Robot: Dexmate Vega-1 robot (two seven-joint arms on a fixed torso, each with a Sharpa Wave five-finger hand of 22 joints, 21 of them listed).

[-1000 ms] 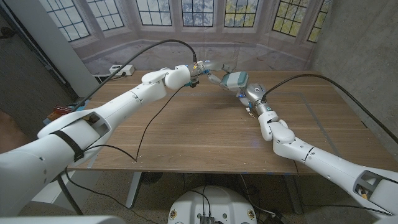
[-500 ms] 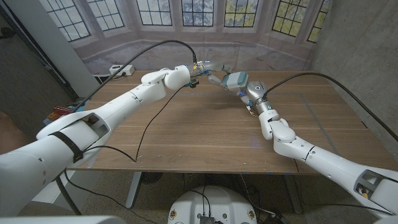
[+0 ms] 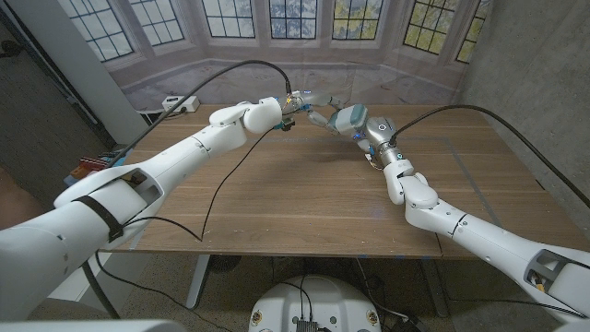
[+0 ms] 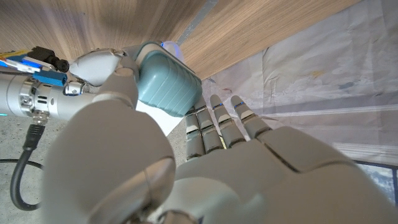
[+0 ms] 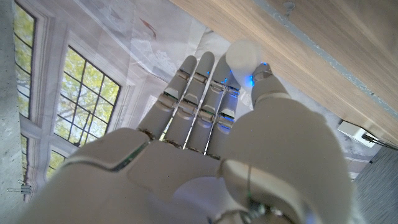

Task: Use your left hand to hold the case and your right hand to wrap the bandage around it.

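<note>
Behind the wooden table (image 3: 277, 198), tall windows glow. At upper centre the teal case (image 3: 348, 118) sits between both arms, the left robot hand (image 3: 309, 100) gripping it. The right robot hand (image 3: 359, 138) has edged slightly rightward against it; I cannot tell its grip. Wrapping looks barely begun.

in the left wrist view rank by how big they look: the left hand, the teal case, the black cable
1. left hand, largest, though it is nearest the camera
2. teal case
3. black cable, a thin loop partly cut by the picture's edge
</note>
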